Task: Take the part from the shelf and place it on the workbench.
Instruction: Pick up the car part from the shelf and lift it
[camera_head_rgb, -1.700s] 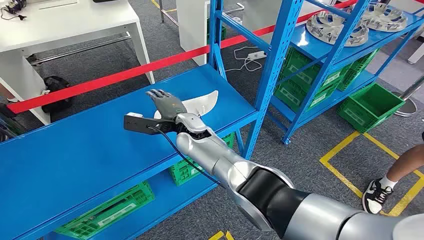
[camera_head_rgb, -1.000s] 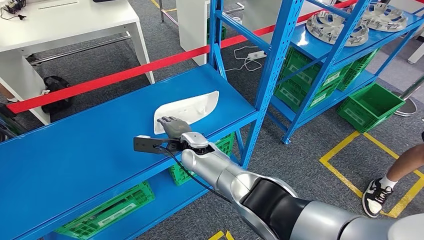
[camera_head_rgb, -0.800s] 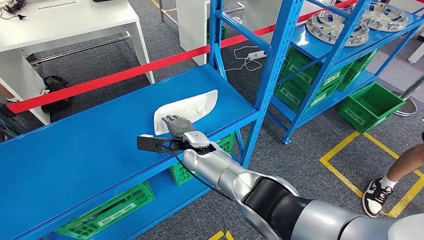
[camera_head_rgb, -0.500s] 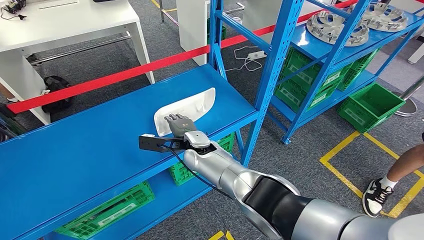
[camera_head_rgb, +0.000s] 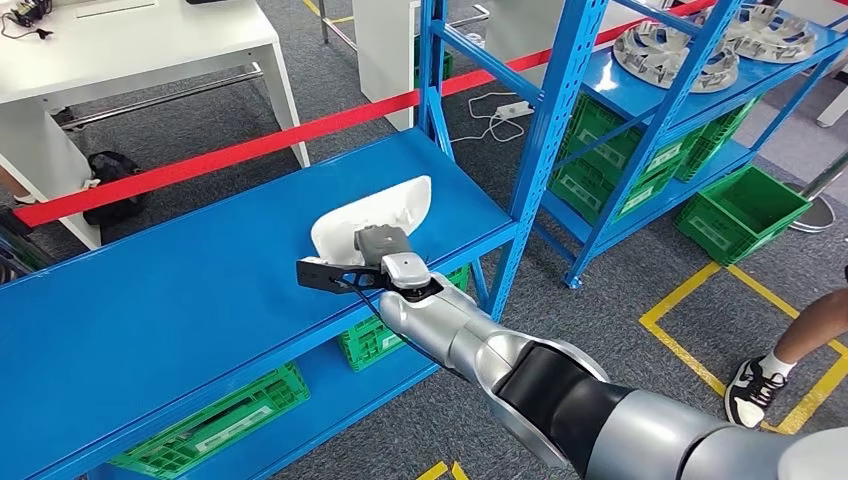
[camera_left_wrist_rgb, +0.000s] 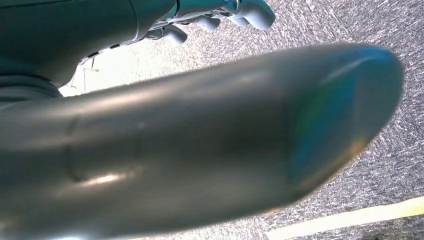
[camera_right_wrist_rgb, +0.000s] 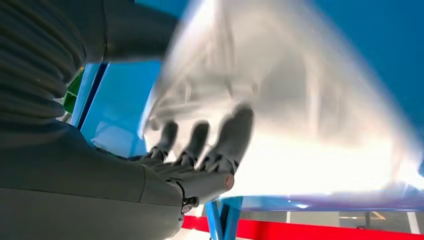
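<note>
Close behind our right hand (camera_right_wrist_rgb: 200, 165) we see the grey ribbed cover and the thick thumb at one side, with the darker fingers (camera_right_wrist_rgb: 232, 132) laid against the upper face of the white part (camera_right_wrist_rgb: 280, 115). The part is blurred and glossy, so its edges are hard to trace. Behind it lies the blue shelf surface (camera_right_wrist_rgb: 390, 45), a blue post (camera_right_wrist_rgb: 222, 220) and a red strip (camera_right_wrist_rgb: 320, 231).

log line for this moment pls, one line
stage: grasping | right hand: fingers on top of white part, near edge tilted up | blue shelf: part's far edge on it | left hand: holding nothing
</note>
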